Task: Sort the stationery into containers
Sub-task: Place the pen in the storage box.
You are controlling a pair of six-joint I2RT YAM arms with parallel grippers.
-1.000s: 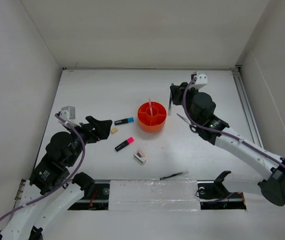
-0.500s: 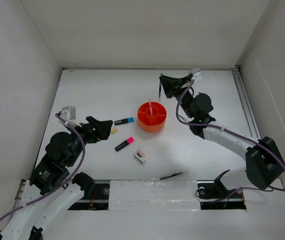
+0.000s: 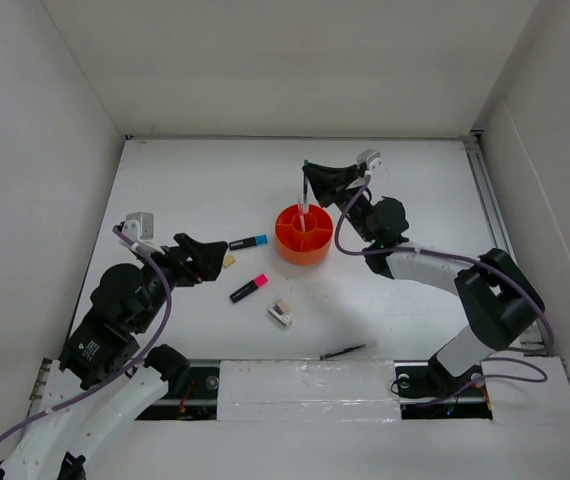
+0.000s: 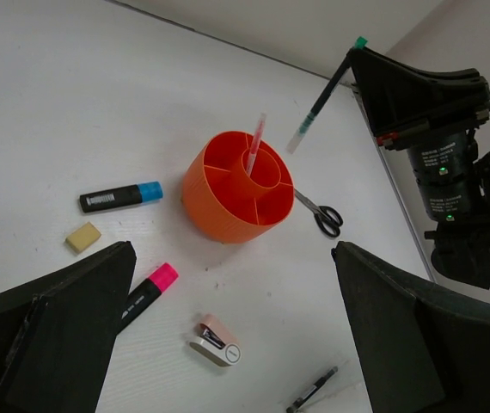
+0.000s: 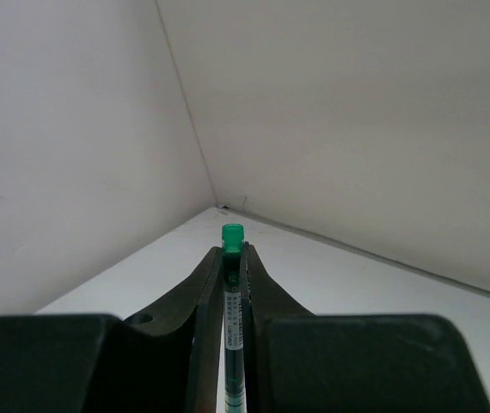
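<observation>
Right end effector [image 3: 317, 182] swung left, seemingly over organiser [image 3: 302, 250], clamped on green-capped pen [image 4: 321, 101], left end effector [image 3: 208, 260] wide open, empty

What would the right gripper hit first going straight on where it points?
Likely nothing near: beyond the right gripper and its pen, the wrist view shows only table, then the corner walls.

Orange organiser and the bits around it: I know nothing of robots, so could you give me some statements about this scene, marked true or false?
1. The right gripper is shut on a green pen near the organiser. True.
2. The pink pen lies flat on the table. False: it stands in the organiser's central cup.
3. The scissors are inside the organiser. False: they lie on the table beside it.
4. The left gripper is open and empty. True.
</observation>
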